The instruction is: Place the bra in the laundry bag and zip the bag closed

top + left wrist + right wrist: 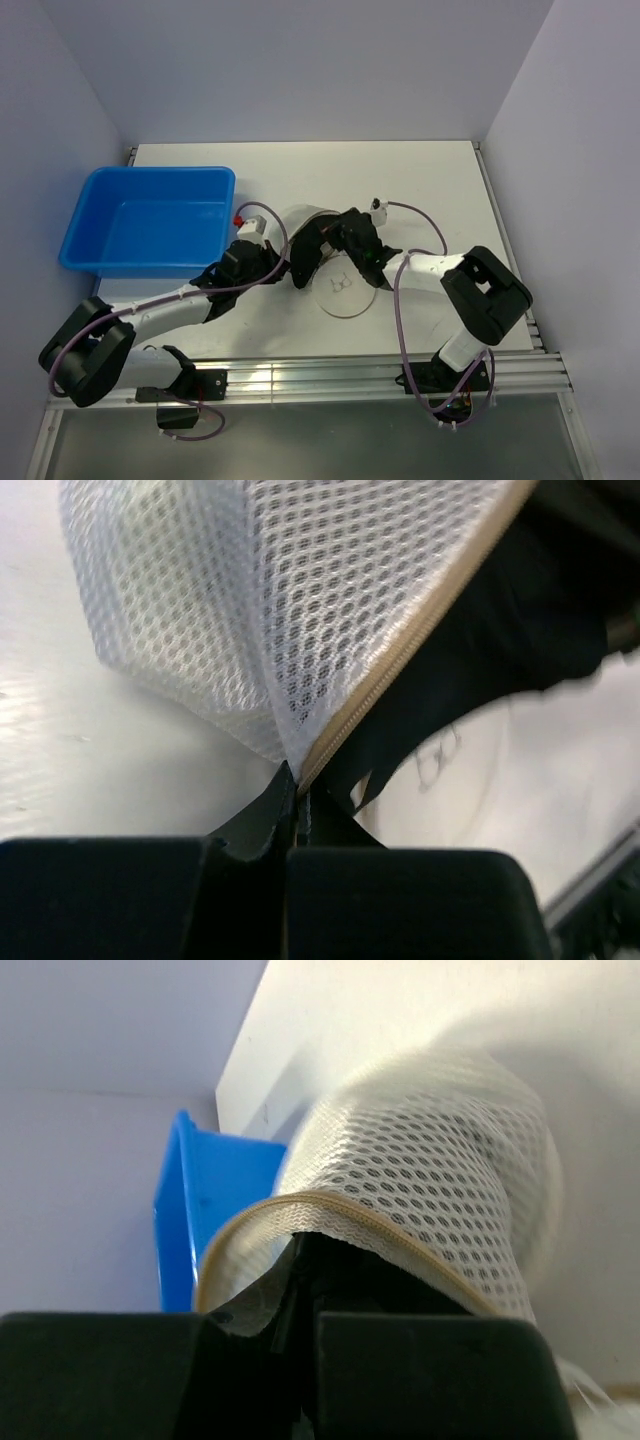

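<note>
The laundry bag (308, 222) of white mesh with a tan zip rim lies mid-table on its side, its mouth facing the arms. My left gripper (290, 268) is shut on the bag's rim; in the left wrist view its jaws (295, 780) pinch the tan zip edge of the mesh bag (250, 600). My right gripper (335, 240) is at the bag's mouth. In the right wrist view its jaws (305, 1260) are together under the arching rim of the bag (440, 1160), their tips lost in the dark. The black bra (470, 670) hangs at the mouth.
A big blue plastic tub (150, 175) stands at the left, close behind my left arm, and shows in the right wrist view (175, 1220). A round pale disc (345, 290) with a dark mark lies on the table in front of the bag. White walls surround the table.
</note>
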You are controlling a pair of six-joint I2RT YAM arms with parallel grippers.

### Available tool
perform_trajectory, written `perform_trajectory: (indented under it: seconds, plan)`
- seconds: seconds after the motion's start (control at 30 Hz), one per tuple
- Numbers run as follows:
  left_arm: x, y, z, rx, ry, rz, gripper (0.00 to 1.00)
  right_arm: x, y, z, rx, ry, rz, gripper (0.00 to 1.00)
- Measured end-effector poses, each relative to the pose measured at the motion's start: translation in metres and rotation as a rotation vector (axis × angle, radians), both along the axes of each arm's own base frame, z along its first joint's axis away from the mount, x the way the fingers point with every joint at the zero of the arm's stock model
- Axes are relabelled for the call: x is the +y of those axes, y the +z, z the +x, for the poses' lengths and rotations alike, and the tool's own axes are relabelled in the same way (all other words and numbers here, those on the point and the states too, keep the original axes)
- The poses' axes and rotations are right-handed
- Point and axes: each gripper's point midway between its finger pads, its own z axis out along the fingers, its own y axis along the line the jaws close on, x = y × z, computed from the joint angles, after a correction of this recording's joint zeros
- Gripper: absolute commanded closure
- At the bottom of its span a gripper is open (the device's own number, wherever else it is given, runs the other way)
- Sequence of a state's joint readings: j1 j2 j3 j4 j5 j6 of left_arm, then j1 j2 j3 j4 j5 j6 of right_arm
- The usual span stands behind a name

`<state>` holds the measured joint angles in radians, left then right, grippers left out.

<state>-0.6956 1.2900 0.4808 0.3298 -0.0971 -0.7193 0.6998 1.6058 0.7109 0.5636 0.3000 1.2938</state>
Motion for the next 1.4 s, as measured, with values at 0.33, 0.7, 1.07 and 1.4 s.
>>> perform_trajectory:
  seconds: [0.33,0.7,1.07,1.4]
  plan:
    - [-0.027,0.019,-0.059,0.082,-0.234,-0.146,1.00,-0.016,0.012,0.010,-0.011,-0.096,-0.106,1.00]
    - [-0.033,0.079,-0.076,0.054,-0.233,-0.349,1.00,-0.015,0.011,-0.004,-0.060,-0.010,-0.431,0.52]
    - [-0.032,0.087,-0.067,0.072,-0.149,-0.423,1.00,0.009,0.113,-0.047,-0.225,0.432,-0.611,0.02]
    - [-0.030,0.085,-0.064,0.058,-0.119,-0.439,0.94,-0.052,0.082,-0.132,-0.243,0.494,-0.522,0.43]
